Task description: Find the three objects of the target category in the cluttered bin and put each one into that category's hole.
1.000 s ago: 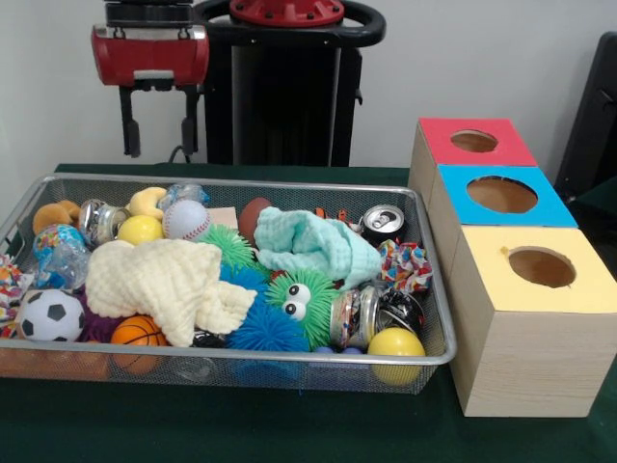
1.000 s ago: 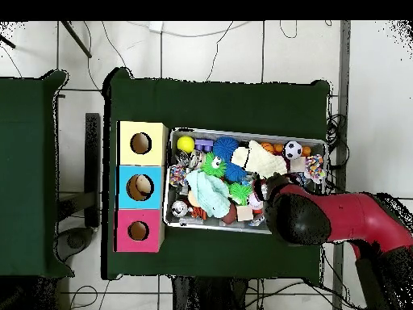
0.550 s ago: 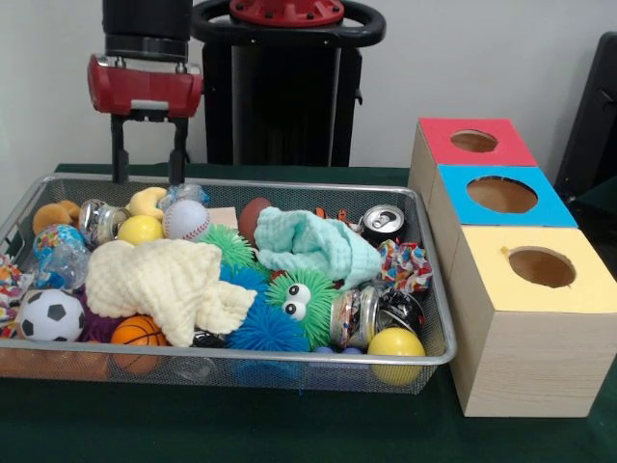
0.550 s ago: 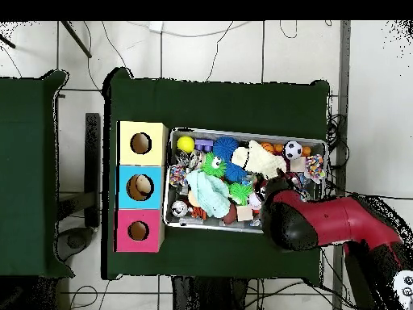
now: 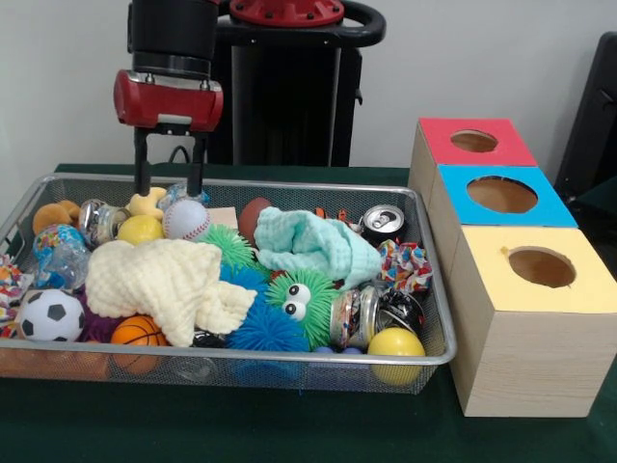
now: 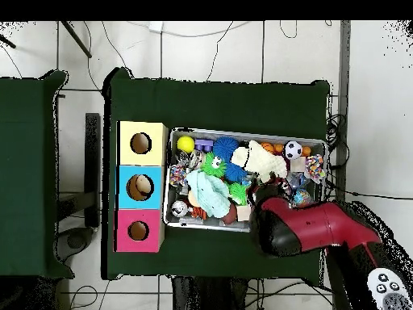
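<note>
Over the far left part of the wire bin [image 5: 424, 359] the hand [image 5: 170, 190] hangs with its two dark fingers [image 5: 142, 174] spread apart and pointing down at a slant, their tips at about the level of the far rim. Nothing is between them, so the hand is released and empty. Directly below and just in front lie the baseball [image 5: 186, 219], a pale yellow foam piece [image 5: 147, 202] and a crumpled clear wrapper [image 5: 183, 193]; whether a fingertip touches any of them cannot be told from here.

The step in hand looks like the reach for a first pick: all three holes of the red box [image 5: 471, 141], the blue box [image 5: 501, 194] and the yellow box [image 5: 540, 267] stand clear beside the bin on the green desk [image 5: 289, 429], and nothing is being carried. The target category is not stated; balls seem a fair guess, since the baseball sits nearest the fingers, with the yellow ball [image 5: 140, 230], the soccer ball [image 5: 50, 315] and the basketball [image 5: 137, 333] also in the bin.

The next move calls for a short descent so the fingers straddle one object only, clear of the cream cloth [image 5: 169, 280], before closing
</note>
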